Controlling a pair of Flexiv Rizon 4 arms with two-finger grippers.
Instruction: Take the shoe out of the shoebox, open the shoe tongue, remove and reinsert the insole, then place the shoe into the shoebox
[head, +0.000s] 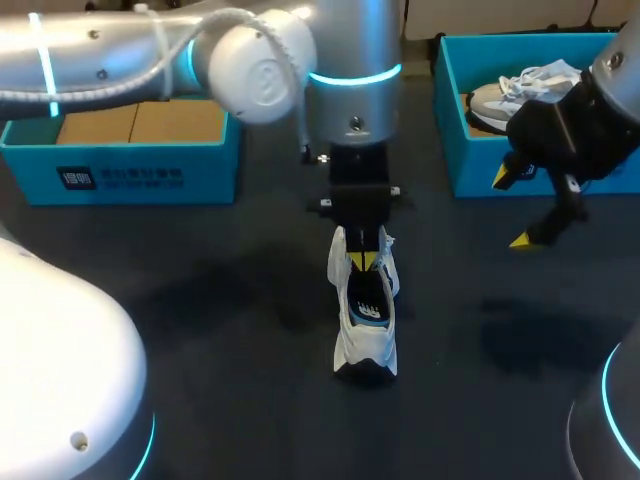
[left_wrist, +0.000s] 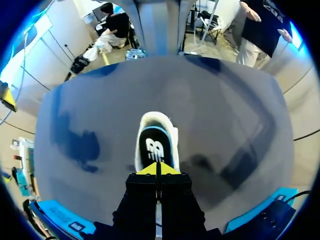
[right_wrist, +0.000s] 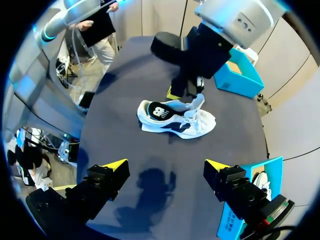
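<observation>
The left jaws were pressed together, yellow tips (left_wrist: 147, 169) above the opening of the white sneaker (head: 366, 335), over its dark insole (left_wrist: 156, 145). Whether they pinched anything could not be told. The sneaker lay mid-table (head: 200, 300), heel nearest. The right jaws hung spread, tips (right_wrist: 116, 165) above the table at right, just near of the blue shoebox (head: 450, 130), which held a second sneaker (head: 500, 95).
</observation>
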